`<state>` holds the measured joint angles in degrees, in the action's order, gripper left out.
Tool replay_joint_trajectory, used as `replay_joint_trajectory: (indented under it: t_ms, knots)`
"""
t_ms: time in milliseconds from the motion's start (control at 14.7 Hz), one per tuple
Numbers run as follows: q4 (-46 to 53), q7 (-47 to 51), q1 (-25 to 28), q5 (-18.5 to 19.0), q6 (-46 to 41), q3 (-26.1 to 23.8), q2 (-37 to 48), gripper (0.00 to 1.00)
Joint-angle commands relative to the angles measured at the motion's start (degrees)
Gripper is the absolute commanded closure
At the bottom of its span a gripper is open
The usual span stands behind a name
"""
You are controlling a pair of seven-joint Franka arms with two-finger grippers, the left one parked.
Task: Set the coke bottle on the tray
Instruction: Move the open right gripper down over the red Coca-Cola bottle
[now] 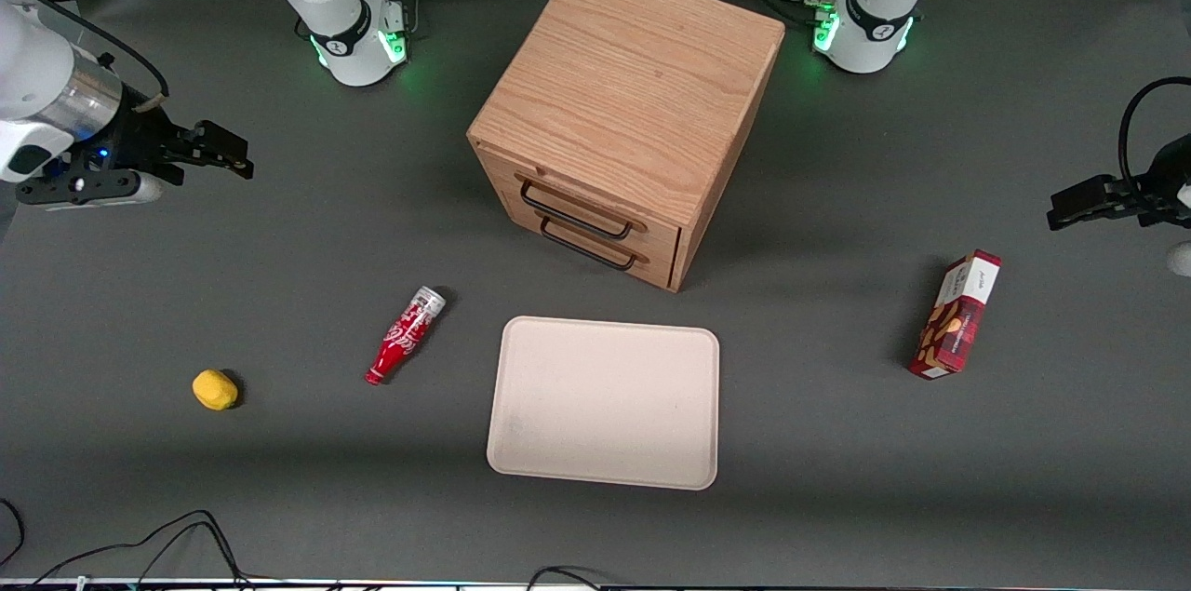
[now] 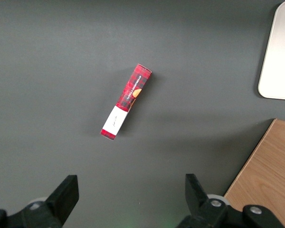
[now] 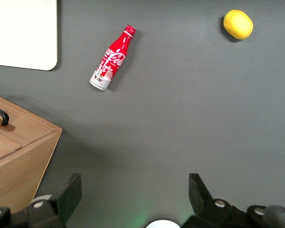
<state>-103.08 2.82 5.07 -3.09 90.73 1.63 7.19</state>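
Two objects matter on this dark grey table. Seen from the front, the coke bottle lies flat on its side, silver base end pointing toward the wooden drawer cabinet and red cap pointing toward the front camera. It rests just beside the tray, apart from it and not touching. The tray is beige and bare, in front of the cabinet's two drawers, so nothing is delivered yet. A yellow lemon-like fruit sits farther toward the working arm's end, and a red snack box stands toward the parked arm's end. The gripper hangs in the air well apart from the bottle, near the working arm's end of the table, holding nothing. From the parked arm's wrist camera, only the snack box lying on the table, a tray corner and a cabinet edge show. From the working arm's wrist camera, the gripper has its dark fingers spread wide, looking down on the bottle, which probably calls for a grasp across its slim body.
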Motion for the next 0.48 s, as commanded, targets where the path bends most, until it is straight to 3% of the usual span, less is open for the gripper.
replay_joint_trajectory:
  t_ms: [0, 408]
  knots:
    - [3.3, 0.7, -0.5, -1.3, -2.7, 1.2, -1.5, 0.00]
    - [7.8, 5.5, 0.1, -0.9, -3.8, 0.3, -9.7, 0.00]
